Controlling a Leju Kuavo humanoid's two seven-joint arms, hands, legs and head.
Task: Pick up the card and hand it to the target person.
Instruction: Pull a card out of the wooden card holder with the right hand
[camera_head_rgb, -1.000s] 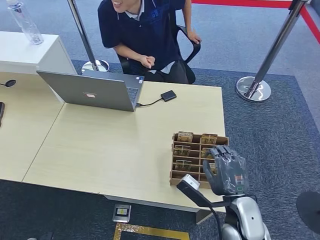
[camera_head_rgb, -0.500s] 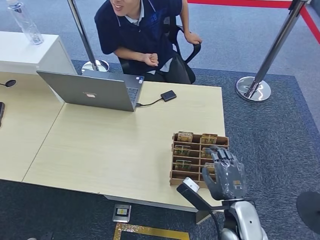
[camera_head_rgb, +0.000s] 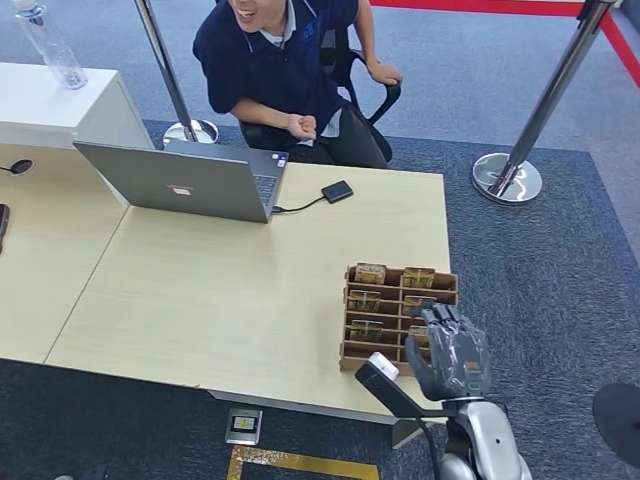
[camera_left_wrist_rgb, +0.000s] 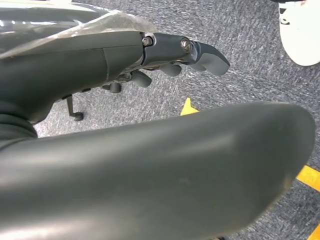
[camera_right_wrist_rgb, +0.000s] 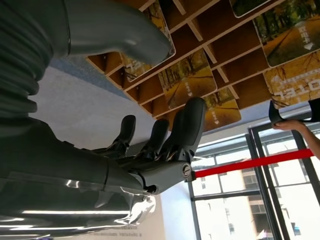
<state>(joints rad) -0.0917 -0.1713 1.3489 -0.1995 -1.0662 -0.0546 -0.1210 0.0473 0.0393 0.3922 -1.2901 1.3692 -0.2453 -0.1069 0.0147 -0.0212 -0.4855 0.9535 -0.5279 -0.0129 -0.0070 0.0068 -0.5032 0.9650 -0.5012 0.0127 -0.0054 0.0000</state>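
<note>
Wooden card rack (camera_head_rgb: 355, 310) sat near the right corner of the pale desk (camera_head_rgb: 226, 280), its slots holding cards (camera_head_rgb: 365, 301) printed with yellow autumn trees. The robot's right hand (camera_head_rgb: 447, 350) hovered over the rack's near right part, fingers (camera_right_wrist_rgb: 188, 125) loosely spread and curled above the cards, gripping nothing. In the right wrist view the thumb (camera_right_wrist_rgb: 124, 35) lay across one card (camera_right_wrist_rgb: 151, 30); contact could not be judged. Beyond the hand, across the desk, a seated person (camera_head_rgb: 290, 70) leaned beside an open laptop (camera_head_rgb: 189, 180). The left hand (camera_left_wrist_rgb: 158, 55) hung over grey carpet (camera_left_wrist_rgb: 245, 45), fingers extended and holding nothing.
</note>
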